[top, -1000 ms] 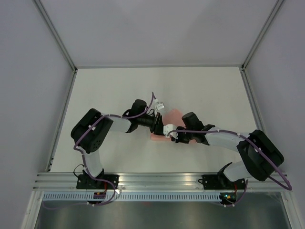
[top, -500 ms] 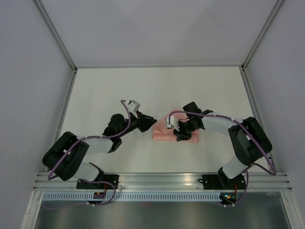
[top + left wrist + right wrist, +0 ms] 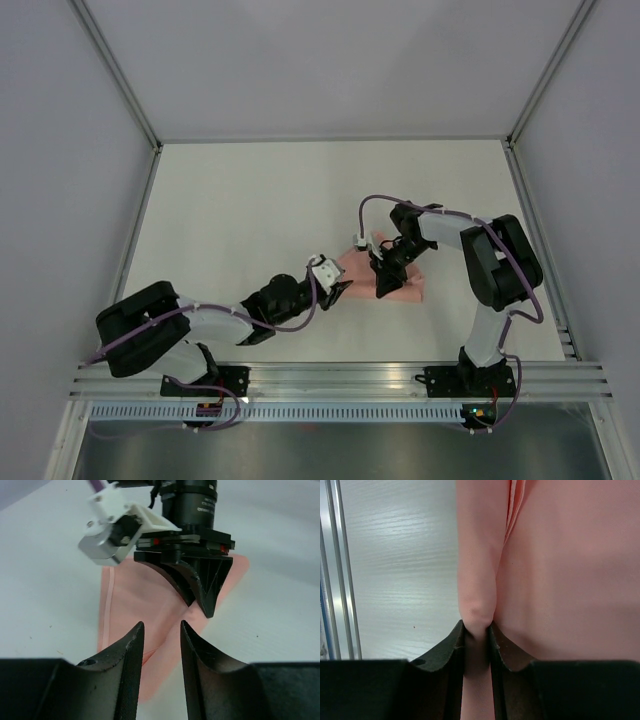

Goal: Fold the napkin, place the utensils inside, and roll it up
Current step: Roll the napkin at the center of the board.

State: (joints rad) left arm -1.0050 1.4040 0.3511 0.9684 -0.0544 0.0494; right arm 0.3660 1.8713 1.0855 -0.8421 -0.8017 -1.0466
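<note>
The pale pink napkin (image 3: 408, 291) lies folded into a small shape on the white table, right of the middle. My right gripper (image 3: 385, 284) points down at it and is shut on a rolled, tube-like fold (image 3: 476, 570) of the napkin (image 3: 560, 580). My left gripper (image 3: 341, 290) is raised at the napkin's near-left corner, its jaws open with nothing between them. In the left wrist view, the napkin (image 3: 132, 600) lies just beyond the left gripper (image 3: 159, 630), with the right gripper (image 3: 201, 605) standing on it. No utensils are in view.
An aluminium rail (image 3: 340, 375) runs along the table's near edge, and it also shows at the left in the right wrist view, rail (image 3: 335, 580). Grey walls and frame posts (image 3: 118, 75) enclose the table on three sides.
My left gripper rose a little and turned at the napkin's near-left corner. The right arm drew its elbow back, and its gripper stayed at nearly the same spot on the napkin, still pinching the cloth.
</note>
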